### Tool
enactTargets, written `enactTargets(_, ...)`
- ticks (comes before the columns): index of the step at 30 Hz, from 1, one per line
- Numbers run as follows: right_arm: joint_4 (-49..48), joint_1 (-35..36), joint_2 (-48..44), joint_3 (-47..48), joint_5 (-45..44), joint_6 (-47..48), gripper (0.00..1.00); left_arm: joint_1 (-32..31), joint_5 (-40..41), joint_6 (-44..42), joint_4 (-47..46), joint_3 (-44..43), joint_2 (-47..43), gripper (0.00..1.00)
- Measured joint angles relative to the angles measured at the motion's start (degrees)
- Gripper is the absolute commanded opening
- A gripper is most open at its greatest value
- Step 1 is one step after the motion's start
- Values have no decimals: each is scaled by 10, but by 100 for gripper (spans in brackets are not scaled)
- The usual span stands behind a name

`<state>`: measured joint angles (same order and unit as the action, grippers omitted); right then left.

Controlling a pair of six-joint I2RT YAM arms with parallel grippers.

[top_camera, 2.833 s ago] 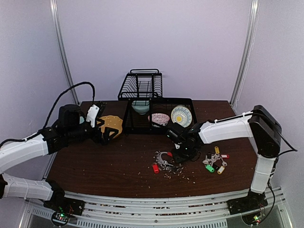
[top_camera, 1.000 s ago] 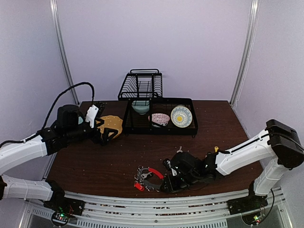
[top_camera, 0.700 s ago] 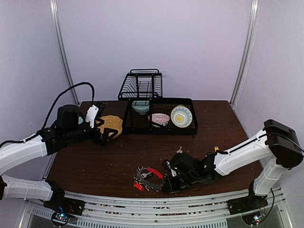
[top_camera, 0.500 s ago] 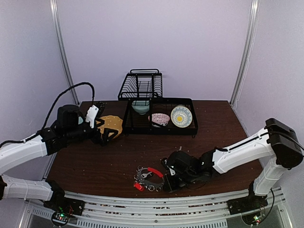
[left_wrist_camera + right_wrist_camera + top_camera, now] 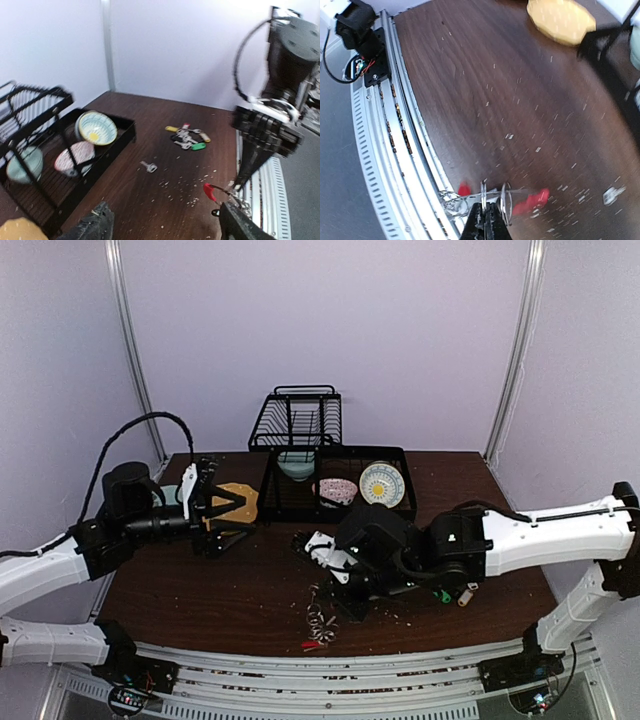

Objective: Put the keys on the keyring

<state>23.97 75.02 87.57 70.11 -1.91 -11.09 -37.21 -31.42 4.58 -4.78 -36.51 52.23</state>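
You can see your right gripper (image 5: 330, 592) out over the middle of the brown table (image 5: 200, 590). It pinches the top of the keyring (image 5: 317, 608), which hangs down from it. The keys (image 5: 320, 628) dangle in a bunch, with a red tag (image 5: 311, 645) at the bottom. Your left gripper (image 5: 238, 517) is well apart on the left, fingers spread, beside a yellow round thing (image 5: 235, 498). A black rack (image 5: 410, 490) at the back holds bowls. A green tag (image 5: 441, 595) peeks out under your right arm.
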Motion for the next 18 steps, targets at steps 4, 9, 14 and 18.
enactTargets(4,-4,0,-12,29,-6,104,0,-90,-28,-57,10,-13,-17,62)
enactTargets(9,-32,0,-22,44,1,189,0,-162,-51,-117,25,-39,9,33)
enactTargets(14,-84,0,-42,32,27,231,0,-169,-42,-145,19,-36,12,22)
enactTargets(18,-127,0,-50,26,46,247,0,-178,-26,-165,8,-35,11,23)
